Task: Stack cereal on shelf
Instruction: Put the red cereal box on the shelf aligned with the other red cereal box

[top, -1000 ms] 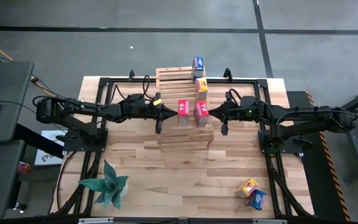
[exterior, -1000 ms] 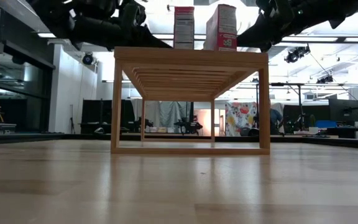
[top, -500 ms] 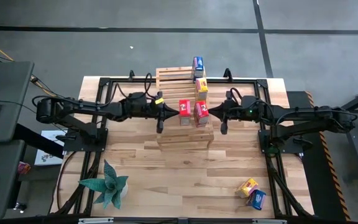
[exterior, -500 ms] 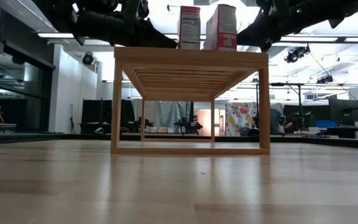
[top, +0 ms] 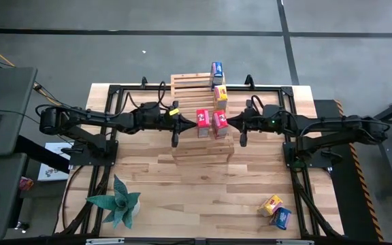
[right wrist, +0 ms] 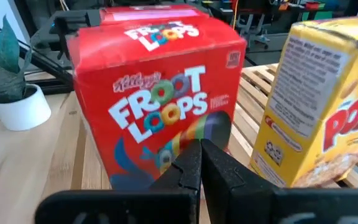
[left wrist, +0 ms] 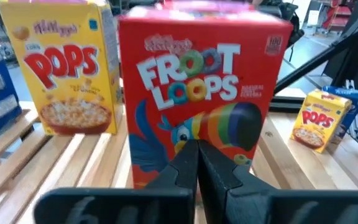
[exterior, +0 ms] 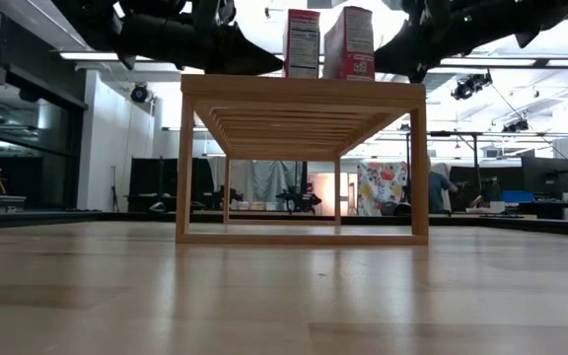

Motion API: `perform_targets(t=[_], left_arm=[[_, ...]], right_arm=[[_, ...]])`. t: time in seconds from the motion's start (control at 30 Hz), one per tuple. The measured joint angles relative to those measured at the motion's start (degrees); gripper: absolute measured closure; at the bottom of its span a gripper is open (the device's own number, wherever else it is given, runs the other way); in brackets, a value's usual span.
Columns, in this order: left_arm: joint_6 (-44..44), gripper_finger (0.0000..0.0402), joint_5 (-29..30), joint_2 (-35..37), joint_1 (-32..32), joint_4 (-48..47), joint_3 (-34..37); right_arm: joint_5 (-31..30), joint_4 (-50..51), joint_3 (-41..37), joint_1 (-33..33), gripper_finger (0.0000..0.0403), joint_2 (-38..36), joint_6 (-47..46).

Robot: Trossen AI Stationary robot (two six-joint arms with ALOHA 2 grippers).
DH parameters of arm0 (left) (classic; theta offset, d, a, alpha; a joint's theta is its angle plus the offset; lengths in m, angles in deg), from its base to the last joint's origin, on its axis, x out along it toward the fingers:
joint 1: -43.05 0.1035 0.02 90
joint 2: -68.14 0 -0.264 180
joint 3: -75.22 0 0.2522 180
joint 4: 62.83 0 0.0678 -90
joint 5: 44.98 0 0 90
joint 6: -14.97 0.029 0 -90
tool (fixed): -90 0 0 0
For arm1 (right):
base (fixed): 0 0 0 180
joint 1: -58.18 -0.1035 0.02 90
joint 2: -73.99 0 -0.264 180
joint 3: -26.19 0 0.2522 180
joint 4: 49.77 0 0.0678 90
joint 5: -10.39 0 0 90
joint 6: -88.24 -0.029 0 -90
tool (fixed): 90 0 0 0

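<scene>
Two red cereal boxes stand upright, side by side, on the light-wood slatted shelf (top: 203, 146): the left one (top: 201, 122) and the right one (top: 219, 124). A yellow box (top: 220, 95) and a blue box (top: 217, 70) stand on tiers farther back. My left gripper (top: 192, 123) is shut and sits at the left red box's left side. My right gripper (top: 229, 121) is shut and sits at the right red box's right side. In the low view both red boxes (exterior: 302, 44) (exterior: 349, 43) stand on the shelf's top. My left gripper touches the left red box with its shut fingertips (left wrist: 188, 155) on the lower middle of the printed face (left wrist: 197, 127). It comes level from the table's left. The box stands upright on the shelf slats. My right gripper meets the right red box with its shut fingertips (right wrist: 190, 158) low on the printed face (right wrist: 185, 134). It comes level from the table's right. That box stands upright on the slats beside the yellow box (right wrist: 319, 118).
One more yellow box (top: 271, 204) and a blue box (top: 282, 218) lie on the table near its right near corner. A teal plant in a white pot (top: 118, 201) stands near the left near corner. Black frame rails run along both table sides.
My left gripper has moved toward the table's right, and the left red box has slid along the shelf toward the right red box, staying upright. My right gripper has edged toward the table's left, up to the right red box.
</scene>
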Motion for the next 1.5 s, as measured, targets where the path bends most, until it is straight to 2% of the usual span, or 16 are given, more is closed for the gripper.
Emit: perform_targets(t=[0.37, 0.67, 0.87, 0.93, 1.07, 1.1, 1.3, 1.5], left_arm=[[-1.46, 0.0401, -0.63, -1.02, -0.57, 0.82, 0.02], [-1.24, 0.0402, -3.80, -4.70, -1.33, -0.13, 0.06], [-1.23, 0.0402, -3.32, 1.68, -0.74, -4.80, 0.07], [0.08, 0.0402, -1.40, 5.19, -0.31, -8.25, 0.07], [4.52, 0.0402, 10.60, 10.15, 0.90, -10.76, 0.00], [5.33, 0.0402, 11.87, 10.32, 1.71, -10.38, -0.01], [5.47, 0.0401, 8.11, 5.97, 6.95, -12.78, -4.74], [4.39, 0.0401, 2.73, -0.70, 7.57, -12.74, -7.81]], right_arm=[[1.35, -5.41, 0.00, 0.00, 0.0403, 5.44, -1.16], [-4.78, -5.14, 0.00, -0.01, 0.0403, 5.46, -1.47], [-4.80, -4.66, 0.00, -0.02, 0.0403, 4.52, -1.05], [-4.80, -4.70, 0.02, -0.02, 0.0403, 4.13, -0.97], [-4.82, -4.68, 0.02, -0.02, 0.0403, 3.95, -0.57], [-4.82, -4.64, 0.02, -0.02, 0.0403, 3.95, -0.49], [-4.82, -4.68, 0.02, -0.02, 0.0403, 3.95, -0.96], [-4.82, -4.70, 0.02, -0.02, 0.0403, 3.98, -1.18]])
